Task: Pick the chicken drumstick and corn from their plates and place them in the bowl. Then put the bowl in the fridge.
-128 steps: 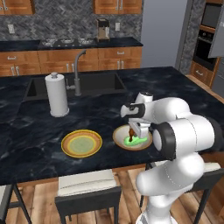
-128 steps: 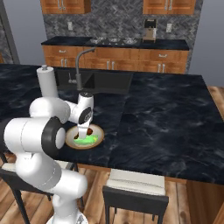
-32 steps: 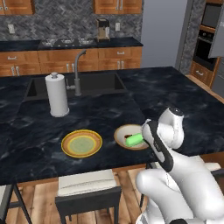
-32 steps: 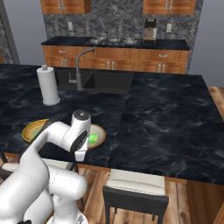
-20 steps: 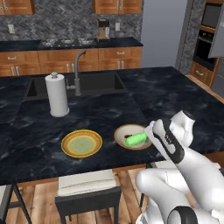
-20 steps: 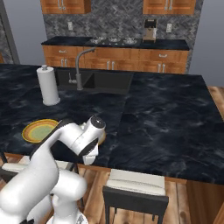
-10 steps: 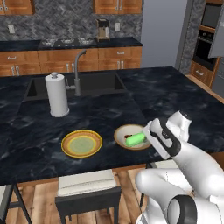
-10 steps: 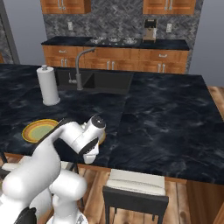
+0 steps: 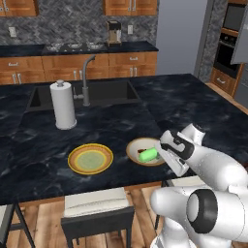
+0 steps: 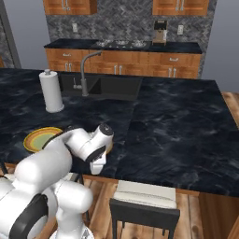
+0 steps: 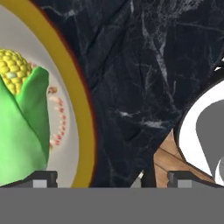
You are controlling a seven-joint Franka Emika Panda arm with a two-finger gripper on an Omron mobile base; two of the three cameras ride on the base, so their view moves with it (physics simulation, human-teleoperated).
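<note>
Corn sits in the bowl on the tabletop; claw spread wide, holding nothing.

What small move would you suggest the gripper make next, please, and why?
Probably slide the open gripper over the bowl's rim and close on it. The corn already lies in the bowl, and the fingertips straddle the rim's edge, so grasping the bowl seems due.
</note>
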